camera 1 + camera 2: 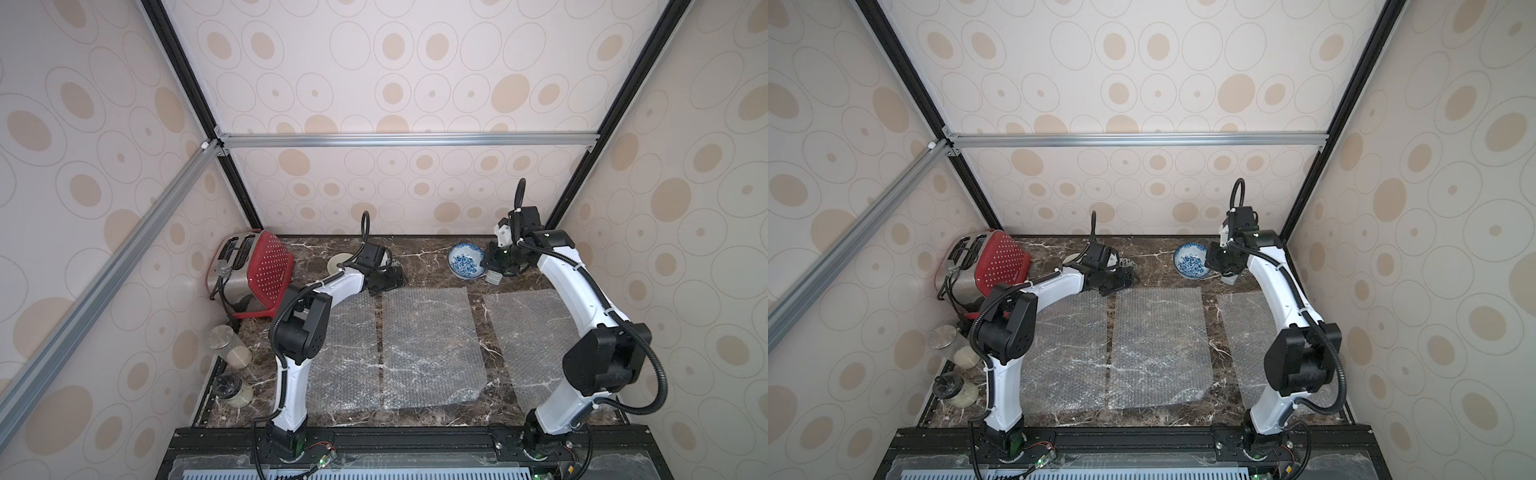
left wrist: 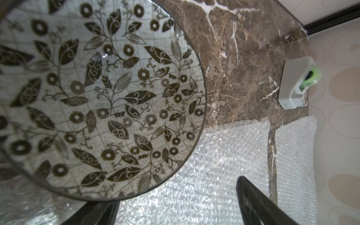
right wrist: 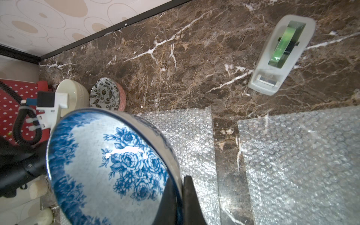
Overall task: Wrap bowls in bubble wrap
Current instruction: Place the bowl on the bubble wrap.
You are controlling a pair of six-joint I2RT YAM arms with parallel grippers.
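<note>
My right gripper [image 3: 180,178] is shut on the rim of the blue-patterned bowl [image 3: 109,163], one finger inside and one outside. In both top views this bowl [image 1: 466,261] hangs tilted at the back right, beside the right gripper [image 1: 484,262]. The leaf-patterned bowl [image 2: 97,93] fills the left wrist view. My left gripper [image 2: 175,194] stands wide open at its rim, one finger below the bowl's edge. The cream bowl [image 1: 338,262] sits just behind the left arm, next to the leaf bowl [image 3: 107,94]. Three bubble wrap sheets [image 1: 430,345] [image 1: 345,353] [image 1: 536,332] lie flat side by side.
A red and steel toaster [image 1: 253,270] stands at the back left. Two glass jars [image 1: 228,345] [image 1: 232,388] stand along the left wall. A white tape dispenser [image 3: 280,56] sits on the marble counter [image 1: 432,266] at the back right, under the right gripper.
</note>
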